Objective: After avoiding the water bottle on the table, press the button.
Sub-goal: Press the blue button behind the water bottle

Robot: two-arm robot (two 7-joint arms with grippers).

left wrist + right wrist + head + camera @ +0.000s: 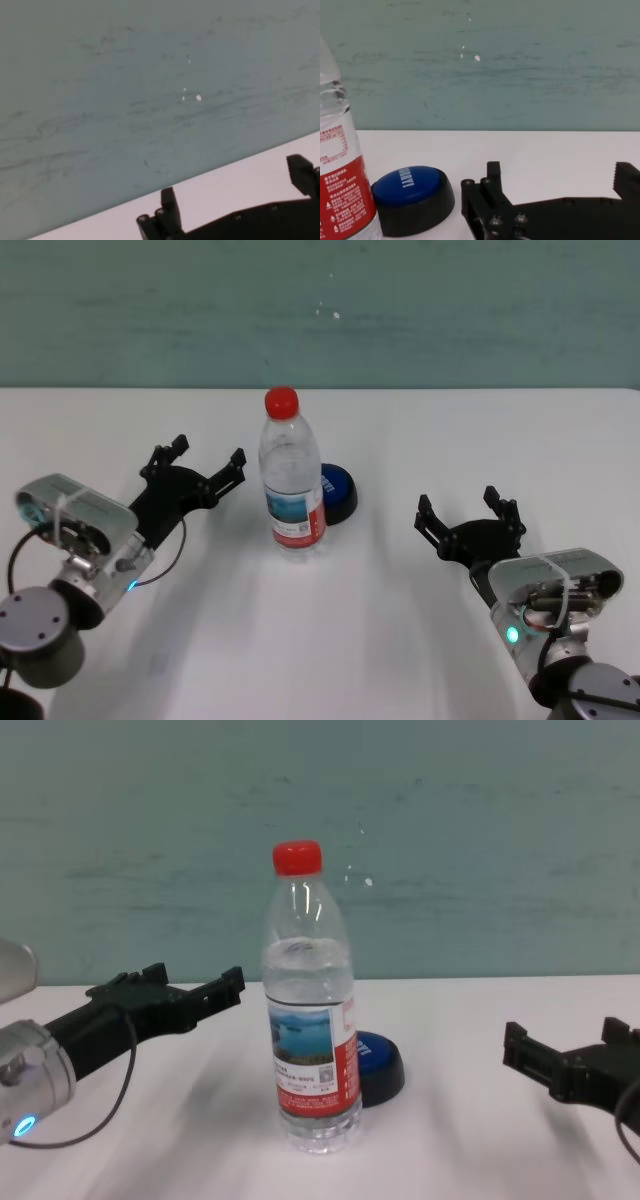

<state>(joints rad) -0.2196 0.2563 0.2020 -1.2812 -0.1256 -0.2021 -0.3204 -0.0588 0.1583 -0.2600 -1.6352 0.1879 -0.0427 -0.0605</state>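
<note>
The water bottle [291, 478] stands upright mid-table, clear with a red cap and a red-and-white label; it also shows in the chest view [309, 1010] and at the edge of the right wrist view [342, 175]. The blue button [338, 493] on its black base sits just behind and right of the bottle, partly hidden by it [382, 1065] [411, 197]. My left gripper [208, 457] is open to the left of the bottle, raised off the table [400, 640]. My right gripper [468, 504] is open to the right, apart from button and bottle.
A teal wall [320, 310] runs behind the table's far edge. The white tabletop spreads out on both sides of the bottle and in front of it.
</note>
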